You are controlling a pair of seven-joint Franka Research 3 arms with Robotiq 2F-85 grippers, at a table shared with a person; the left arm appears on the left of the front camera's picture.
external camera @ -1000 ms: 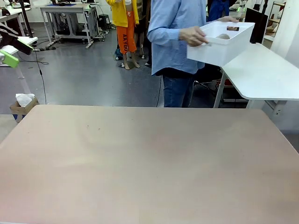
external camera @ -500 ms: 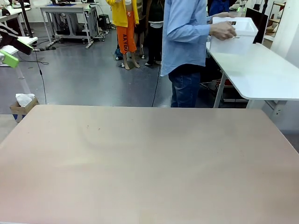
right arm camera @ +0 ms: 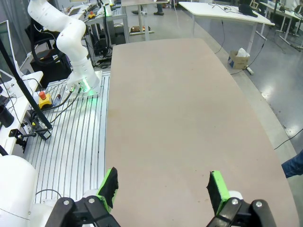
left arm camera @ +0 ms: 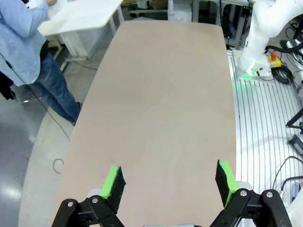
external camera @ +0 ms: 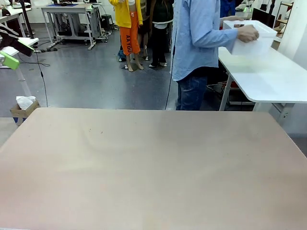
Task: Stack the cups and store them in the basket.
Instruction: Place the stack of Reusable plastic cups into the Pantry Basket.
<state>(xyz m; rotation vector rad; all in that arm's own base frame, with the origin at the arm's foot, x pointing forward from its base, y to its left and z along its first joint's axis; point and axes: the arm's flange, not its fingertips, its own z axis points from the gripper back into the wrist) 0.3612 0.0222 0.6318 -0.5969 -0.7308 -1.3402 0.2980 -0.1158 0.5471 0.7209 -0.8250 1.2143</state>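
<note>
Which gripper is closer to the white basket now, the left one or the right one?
The right. The basket is in the person's hands at a side table beyond the table's far right corner. Both the left gripper and the right gripper hang open at the table's left and right ends respectively.

The bench (external camera: pixel 153 167) has a smooth, matt tan top that looks like laminate, with faint smudges. The basket (external camera: pixel 254 40) is smooth white plastic with a slight sheen, held above a white side table (external camera: pixel 273 76) with a smooth matt top. The person's shirt (external camera: pixel 196 33) is light blue cloth over denim jeans (external camera: pixel 192 93). The floor (external camera: pixel 96 76) is grey and glossy, showing reflections.
</note>
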